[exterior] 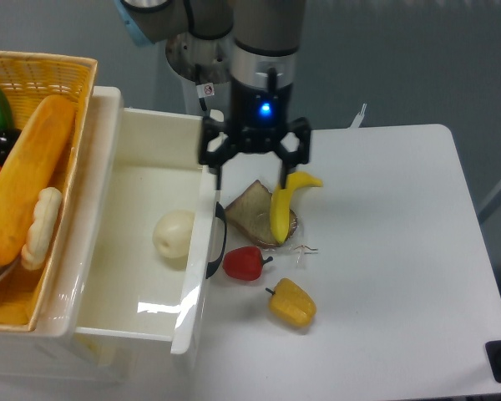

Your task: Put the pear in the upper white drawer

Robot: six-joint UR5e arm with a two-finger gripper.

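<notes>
Inside drawer: pear [174, 233] lies in the upper white drawer [108, 276], near its front panel.
Gripper: gripper [251, 178] spread, empty, up-right of pear, outside drawer.

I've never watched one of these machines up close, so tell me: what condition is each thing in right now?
pincer: open, empty, above the table beside the drawer
pear: lying loose inside the drawer
upper white drawer: pulled open
bread slice: flat on the table, partly under the banana
banana: resting on the bread slice
red pepper: on its side on the table
yellow pepper: on its side on the table
basket: full of food
</notes>
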